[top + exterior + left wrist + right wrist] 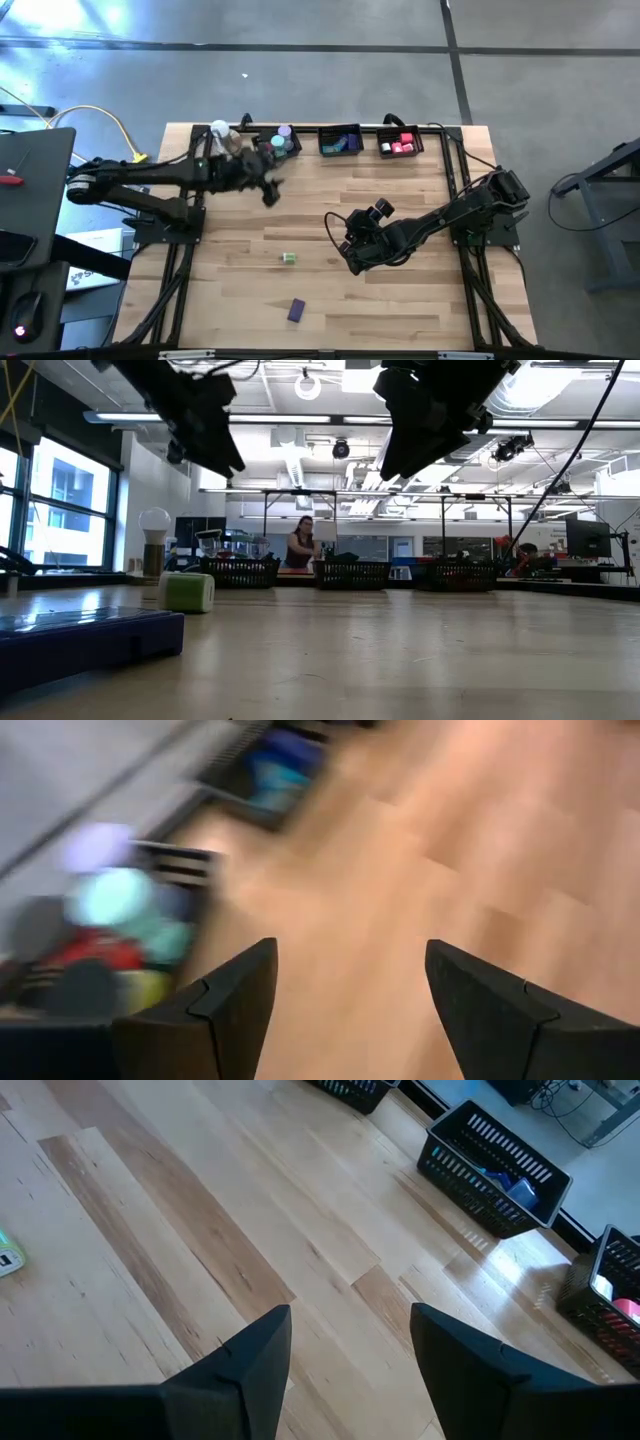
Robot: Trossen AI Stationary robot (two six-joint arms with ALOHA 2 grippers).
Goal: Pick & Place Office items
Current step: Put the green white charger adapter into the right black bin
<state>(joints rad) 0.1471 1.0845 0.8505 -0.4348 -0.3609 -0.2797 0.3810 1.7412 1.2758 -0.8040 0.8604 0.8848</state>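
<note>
A small green block (289,258) (187,591) and a purple block (296,311) (80,635) lie flat on the wooden table, toward its near side. My left gripper (270,192) (350,950) hangs open and empty above the table, close to the far-left basket (277,142), which holds lilac and teal cylinders (100,870). My right gripper (352,262) (350,1312) hovers open and empty over the middle of the table, right of the green block, whose edge shows in the right wrist view (6,1256).
Three black baskets stand along the far edge: the left one, a middle one (340,140) (495,1165) with blue and purple bits, a right one (400,143) with pink and red bits. A white ball on a metal base (218,130) stands far left. A person (300,545) shows beyond the table.
</note>
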